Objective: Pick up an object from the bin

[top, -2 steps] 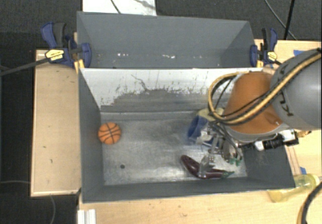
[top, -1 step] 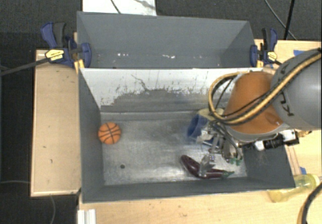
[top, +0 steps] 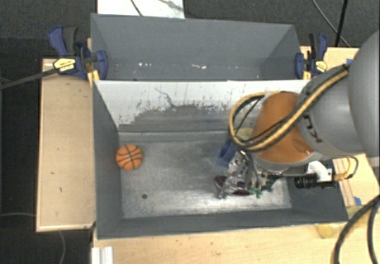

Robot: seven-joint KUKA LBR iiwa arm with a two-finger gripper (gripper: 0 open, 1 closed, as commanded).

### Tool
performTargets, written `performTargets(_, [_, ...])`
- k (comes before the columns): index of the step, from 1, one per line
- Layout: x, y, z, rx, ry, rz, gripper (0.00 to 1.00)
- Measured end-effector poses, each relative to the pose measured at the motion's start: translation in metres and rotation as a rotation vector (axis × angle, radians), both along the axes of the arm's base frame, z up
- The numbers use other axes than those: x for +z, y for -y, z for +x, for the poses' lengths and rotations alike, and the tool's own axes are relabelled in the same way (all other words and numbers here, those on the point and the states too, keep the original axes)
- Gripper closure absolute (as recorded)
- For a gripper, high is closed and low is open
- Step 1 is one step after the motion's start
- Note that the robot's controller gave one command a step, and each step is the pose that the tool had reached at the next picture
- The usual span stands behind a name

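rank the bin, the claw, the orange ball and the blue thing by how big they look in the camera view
1. bin
2. claw, though it is nearer the camera
3. orange ball and blue thing: unsure, since the arm hides part of the blue thing

Bin (top: 107,156): grey sheet metal, matt — back wall scuffed and scratched pale, floor dull and speckled.
Mini basketball (top: 129,156): orange, matt, with dark seam lines.
Wrist cover (top: 284,132): orange, smooth, slightly glossy.
Cables (top: 321,85): yellow-and-black sheath, smooth.
Arm shell (top: 350,114): light grey, smooth — soft sheen.
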State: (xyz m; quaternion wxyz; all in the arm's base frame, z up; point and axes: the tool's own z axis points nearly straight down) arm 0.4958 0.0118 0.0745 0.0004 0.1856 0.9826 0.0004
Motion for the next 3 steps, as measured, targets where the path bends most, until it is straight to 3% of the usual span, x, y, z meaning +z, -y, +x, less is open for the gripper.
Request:
performTargets(1, [0.000,0.000,0.000,0.000,0.000,0.000,1.00])
performTargets(2, [0.050,0.007,-0.008,-0.001,-0.007,0.000,1.00])
performTargets(3, [0.154,0.003,-0.002,-0.001,0.001,-0.001,1.00])
